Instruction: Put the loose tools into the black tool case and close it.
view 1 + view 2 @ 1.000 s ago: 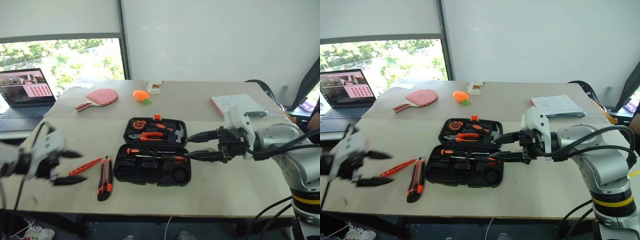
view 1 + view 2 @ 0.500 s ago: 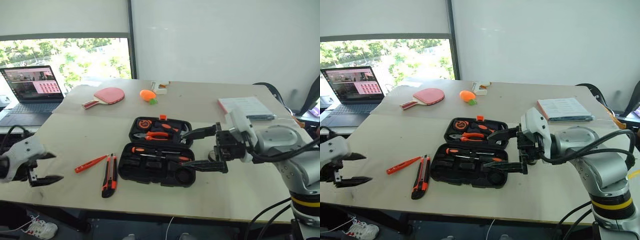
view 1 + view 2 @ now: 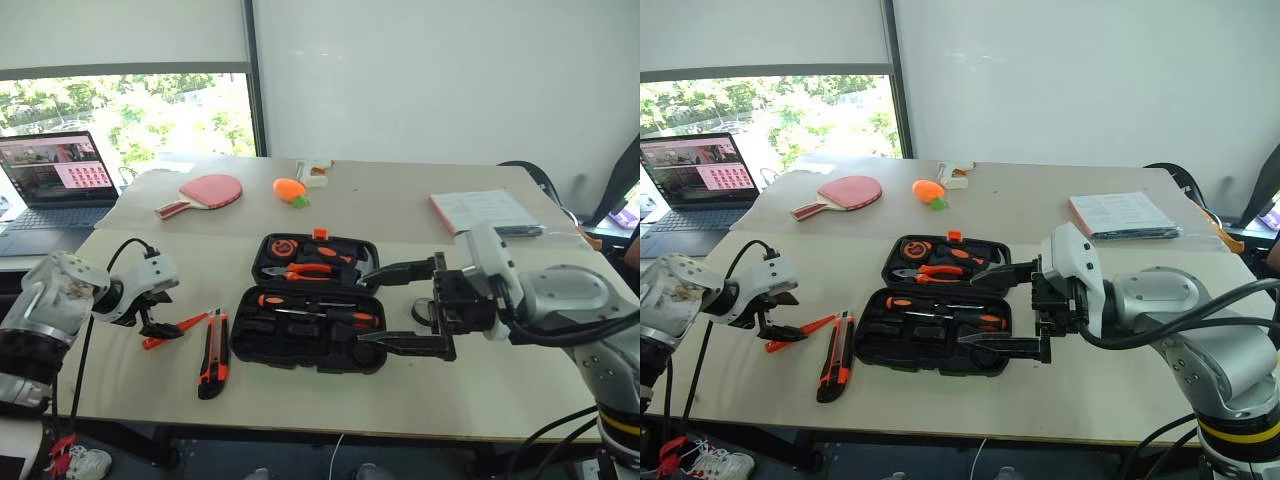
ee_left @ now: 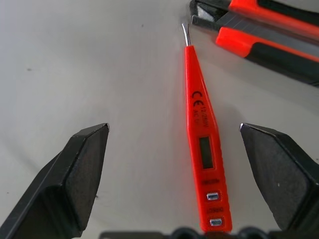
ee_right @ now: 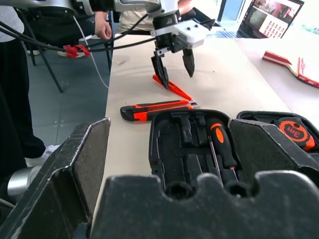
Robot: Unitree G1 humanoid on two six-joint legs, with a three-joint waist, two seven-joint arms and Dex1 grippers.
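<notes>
I see the flat black plastic tool case (image 3: pixel 312 315) lying open near the middle of the pale tabletop (image 3: pixel 480 380), its lid half holding orange-handled pliers and a small tape measure, its near half holding a black-and-orange handled screwdriver (image 3: pixel 320 304) in the moulded slots. Two loose tools lie on the table to the case's left: a thin orange tester screwdriver (image 4: pixel 203 149) and, just beside it on the case side, an orange-and-black utility knife (image 3: pixel 211 354). My left gripper (image 3: pixel 160 312) hangs low over the handle end of the thin screwdriver with its two black fingers spread wide, one on each side of the orange shaft; from the left wrist camera neither finger touches it. My right gripper (image 3: pixel 405 305) hovers by the right edge of the case, pointing across toward the left, fingers also spread wide apart and holding nothing. On the far table sit a red table-tennis paddle (image 3: pixel 205 192), an orange carrot-shaped toy (image 3: pixel 289 190) and an open laptop (image 3: pixel 45 190) at the left edge, with a stack of papers (image 3: pixel 478 210) off to the right. In the right wrist camera a person (image 5: pixel 107 25) stands beyond the table's end.
</notes>
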